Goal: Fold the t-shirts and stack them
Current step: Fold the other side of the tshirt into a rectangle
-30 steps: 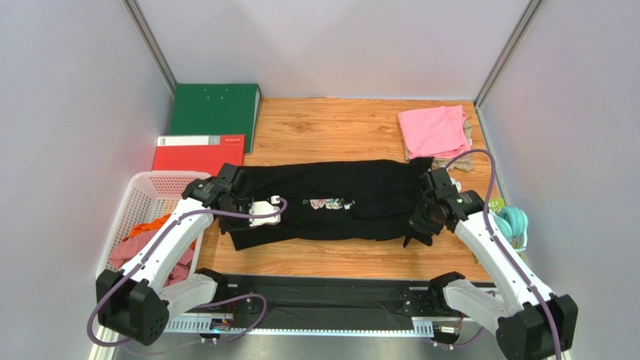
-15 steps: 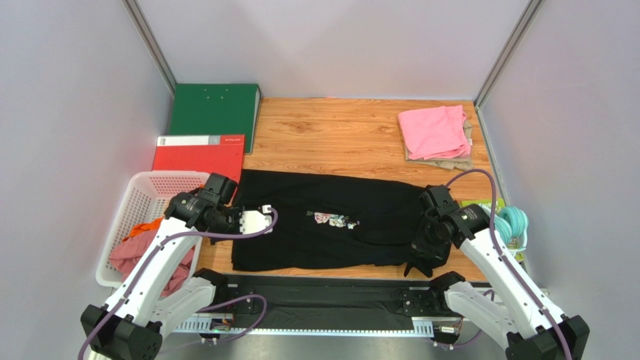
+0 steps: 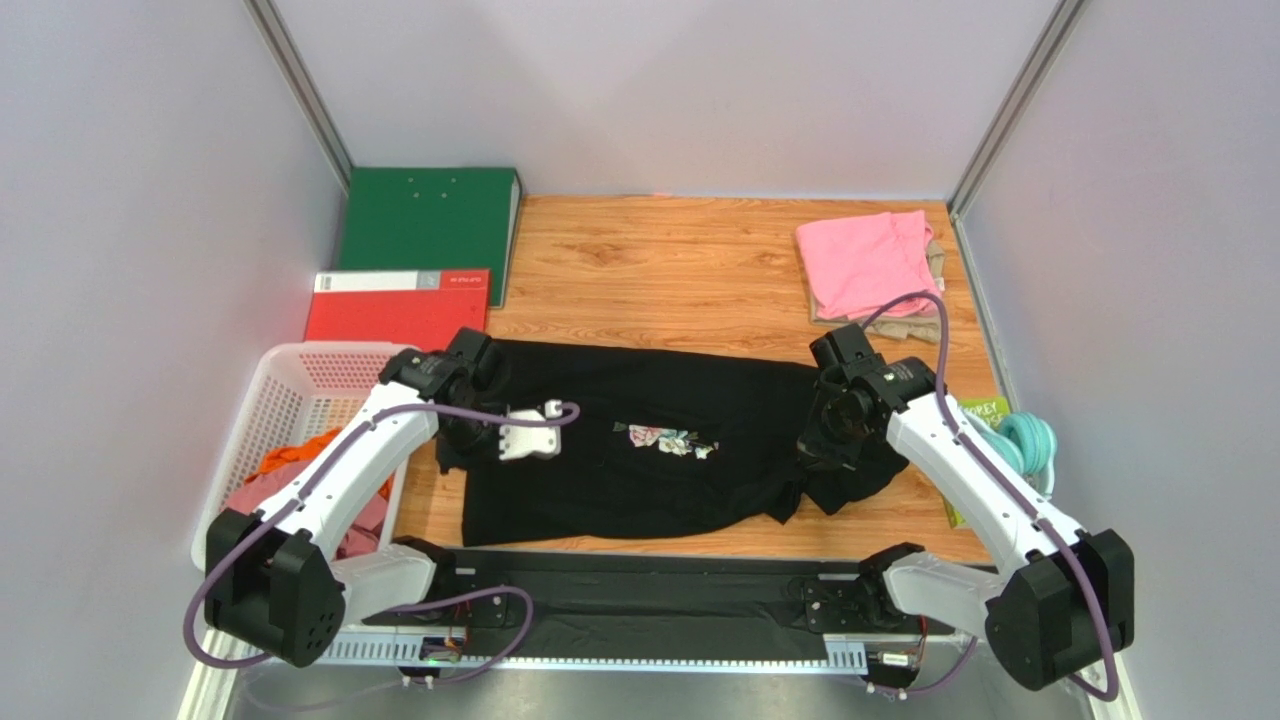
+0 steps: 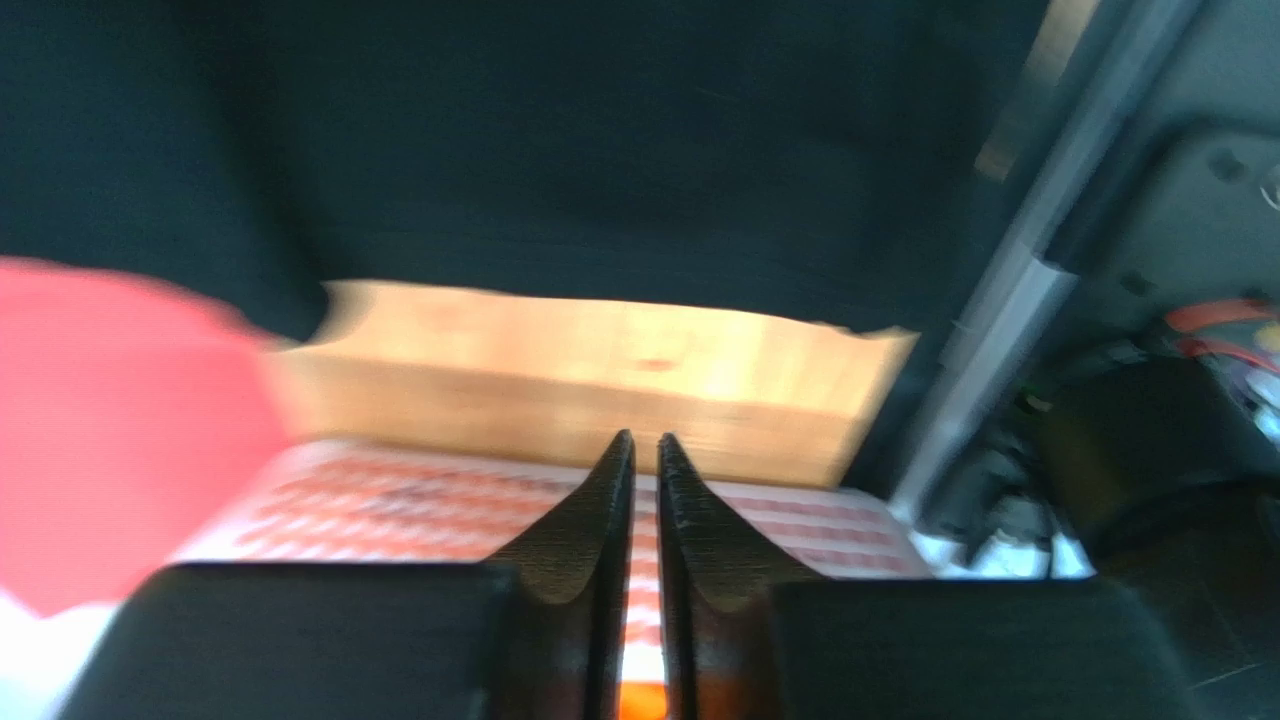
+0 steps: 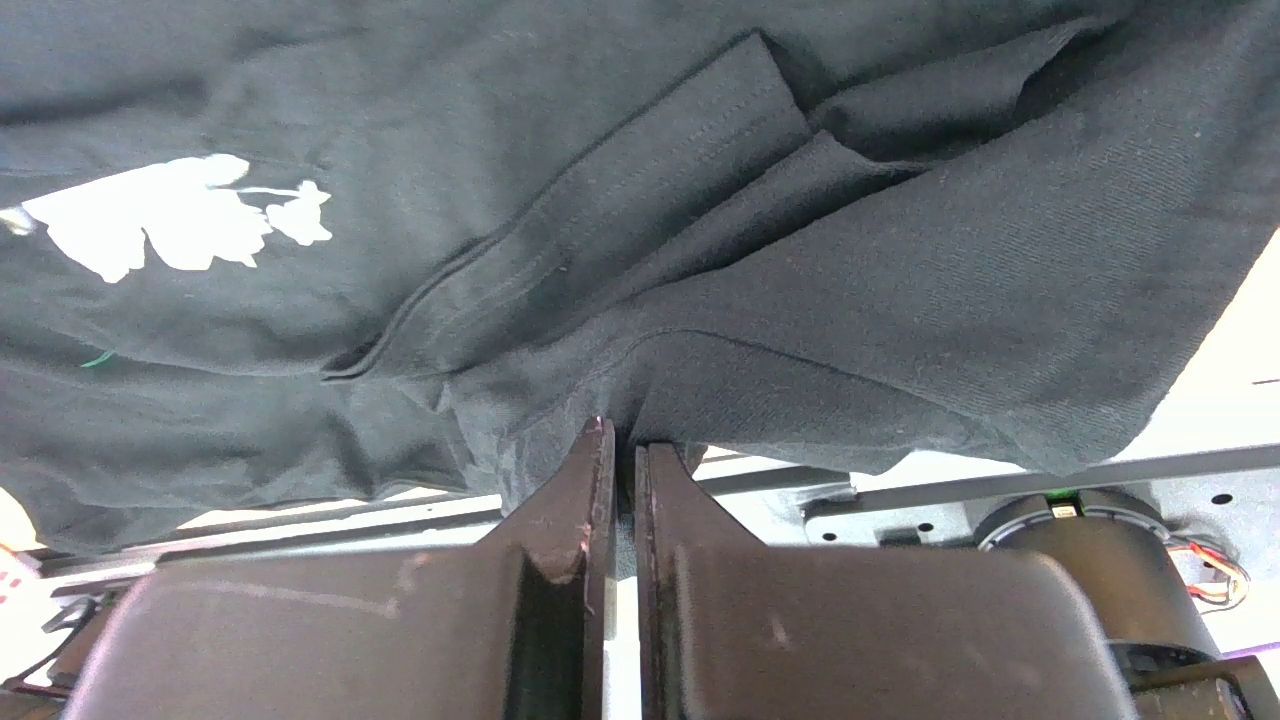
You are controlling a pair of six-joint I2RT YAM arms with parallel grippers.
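Five t-shirts are counted. One black t-shirt [image 3: 631, 483] is spread flat across the middle of the table [image 3: 661, 263], with a small rose print near its centre. One pink t-shirt [image 3: 860, 258] is laid folded at the far right corner, on top of one beige t-shirt [image 3: 887, 320], of which only the edges are seen. One orange t-shirt [image 3: 301, 447] and one dusty-rose t-shirt [image 3: 248, 507] are left crumpled in the single white basket [image 3: 323, 354] at the left edge.

Two binders are counted: one green binder [image 3: 425, 218] at the far left, and one red binder [image 3: 394, 312] just in front of it. One teal coiled bundle [image 3: 1031, 446] is seen by the right wall.

Two grippers are present. The left gripper [image 4: 645, 443] is held over the shirt's left edge, its fingers parted by a narrow slit with nothing between them. The right gripper [image 5: 624, 428] is pinched closed on a fold at the right edge of the black t-shirt.

The table is of light wood grain. It is enclosed on three sides by plain pale grey walls [image 3: 661, 90] joined by metal posts.
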